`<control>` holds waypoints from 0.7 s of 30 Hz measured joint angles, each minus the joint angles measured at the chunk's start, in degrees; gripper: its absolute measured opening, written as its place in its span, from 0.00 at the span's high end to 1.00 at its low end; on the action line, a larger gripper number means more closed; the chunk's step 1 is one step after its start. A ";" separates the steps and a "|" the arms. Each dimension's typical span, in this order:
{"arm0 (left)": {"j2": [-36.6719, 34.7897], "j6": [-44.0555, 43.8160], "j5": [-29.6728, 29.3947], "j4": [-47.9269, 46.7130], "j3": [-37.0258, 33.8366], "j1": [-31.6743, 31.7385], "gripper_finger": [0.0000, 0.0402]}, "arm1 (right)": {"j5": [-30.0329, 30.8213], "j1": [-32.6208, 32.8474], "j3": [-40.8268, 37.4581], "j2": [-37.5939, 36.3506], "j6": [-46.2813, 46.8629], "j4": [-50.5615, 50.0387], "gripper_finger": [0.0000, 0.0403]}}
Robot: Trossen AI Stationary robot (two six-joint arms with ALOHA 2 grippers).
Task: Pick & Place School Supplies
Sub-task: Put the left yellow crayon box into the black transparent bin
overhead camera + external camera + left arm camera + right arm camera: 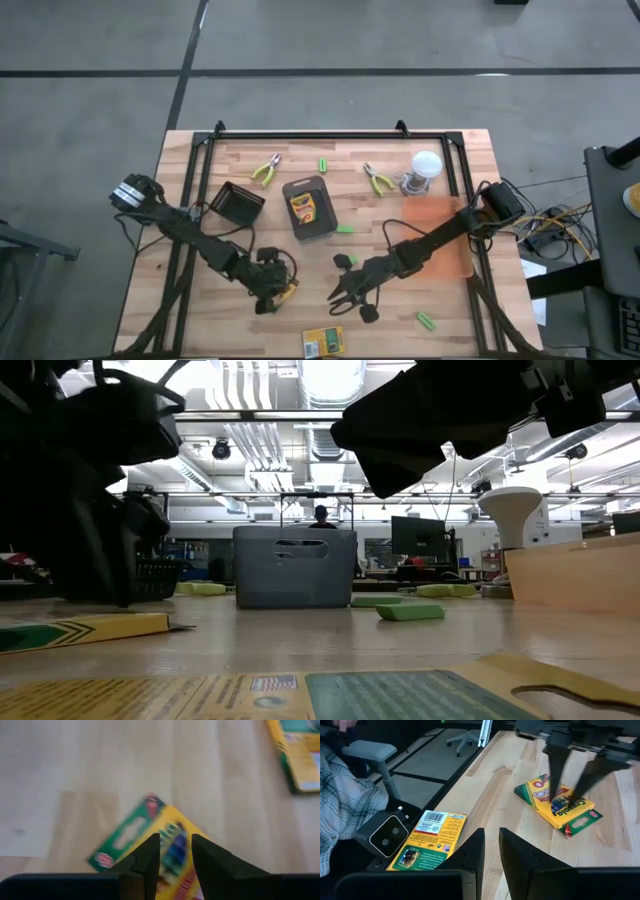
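On the tabletop point(250, 175): flat yellow-and-green crayon box point(560, 805) is lying beneath the left gripper point(268, 297), fingers straddling it, not visibly gripping.
Right gripper point(340, 297): hovering nearby, fingers slightly open, empty.
Done: one crayon box is sitting in the dark grey rectangular tray point(322, 222).
Left: sticks, pliers, two boxes.
Hidden: actual contact is hard to judge.

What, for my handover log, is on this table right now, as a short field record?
left gripper: low over a flat yellow-and-green crayon box, near the table's front
right gripper: slightly open, empty, just right of that box
second crayon box: in the dark grey rectangular tray
third crayon box: at the front edge
pliers with yellow-green handles: one pair back left, one back right
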 joint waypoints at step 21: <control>0.78 6.97 1.00 -1.05 -0.09 -1.16 0.71 | 0.00 0.02 -0.02 0.00 0.33 -1.09 0.86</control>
